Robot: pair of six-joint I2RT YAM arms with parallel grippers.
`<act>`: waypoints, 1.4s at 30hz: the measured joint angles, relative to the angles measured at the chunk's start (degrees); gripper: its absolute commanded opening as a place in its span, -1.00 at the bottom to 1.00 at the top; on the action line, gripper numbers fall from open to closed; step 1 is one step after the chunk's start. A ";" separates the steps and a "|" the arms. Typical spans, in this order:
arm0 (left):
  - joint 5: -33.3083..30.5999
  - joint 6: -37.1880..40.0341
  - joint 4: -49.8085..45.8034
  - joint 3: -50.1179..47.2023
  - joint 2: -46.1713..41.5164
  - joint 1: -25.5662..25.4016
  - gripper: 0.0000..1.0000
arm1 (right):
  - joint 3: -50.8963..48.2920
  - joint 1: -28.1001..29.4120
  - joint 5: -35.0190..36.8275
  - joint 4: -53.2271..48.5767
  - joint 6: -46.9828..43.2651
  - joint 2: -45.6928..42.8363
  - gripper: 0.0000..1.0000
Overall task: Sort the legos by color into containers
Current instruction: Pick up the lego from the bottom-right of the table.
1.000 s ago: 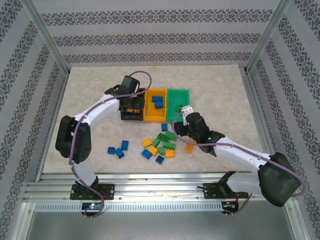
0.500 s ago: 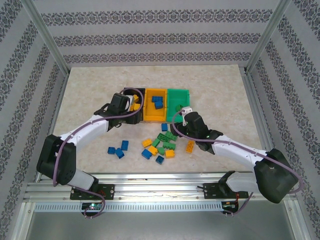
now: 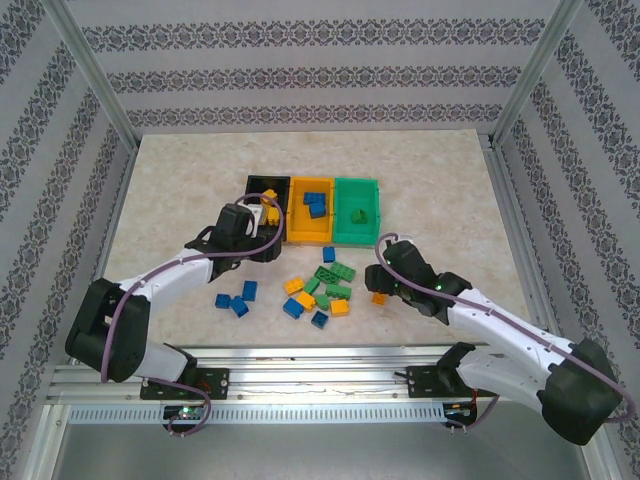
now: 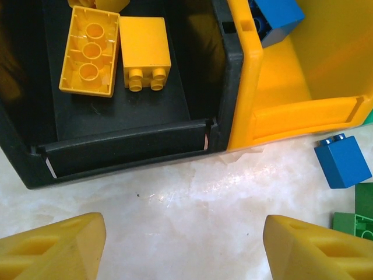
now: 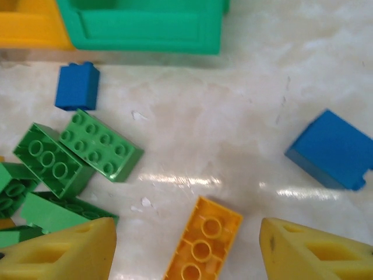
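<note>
I see my left claw point(image 3: 258, 238) at the black container point(image 3: 258, 184) mid-frame; my right claw point(image 3: 388, 272) hovers beside loose legos point(image 3: 335, 271), just right of centre.

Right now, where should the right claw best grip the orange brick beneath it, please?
Grip the orange brick across its long side walls, from straight above. It lies hollow side up and slanted, narrow across, with bare table both sides; the open right claw likely needs a slight twist.
</note>
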 measured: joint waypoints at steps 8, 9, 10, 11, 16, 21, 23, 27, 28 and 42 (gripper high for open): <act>0.46 -0.04 2.97 -2.27 -2.08 0.00 0.43 | -1.73 1.42 -1.09 -0.59 5.70 7.30 0.26; 0.46 -0.04 3.15 -2.36 -2.16 0.00 0.43 | -1.68 1.68 -1.07 -0.59 5.86 8.57 0.25; 0.48 -0.04 3.23 -2.47 -2.19 0.00 0.43 | -1.62 1.97 -1.03 -0.63 6.01 9.81 0.24; 0.48 -0.04 3.23 -2.49 -2.19 0.00 0.43 | -1.44 2.03 -1.01 -0.79 6.03 11.13 0.23; 0.59 -0.07 3.26 -2.60 -2.19 0.00 0.44 | 0.50 2.67 -0.28 -0.83 6.01 16.17 0.18; 0.39 -0.09 3.30 -2.69 -2.19 0.00 0.42 | 3.48 3.82 0.50 -0.72 5.97 20.74 -0.19; 0.44 -0.13 3.30 -2.69 -2.19 0.07 0.42 | 4.83 4.46 0.92 -0.76 5.75 22.29 -0.33; 0.61 -0.76 3.48 -2.91 -2.19 1.05 0.42 | 7.10 5.40 1.36 -0.76 5.33 23.45 -0.38; 0.63 -1.07 3.63 -3.19 -2.19 1.51 0.42 | 7.61 5.66 1.46 -0.76 5.29 23.47 -0.38; 7.93 -7.69 8.59 -8.31 -2.23 10.78 0.42 | 30.86 9.49 -0.39 0.15 -2.73 34.75 -0.37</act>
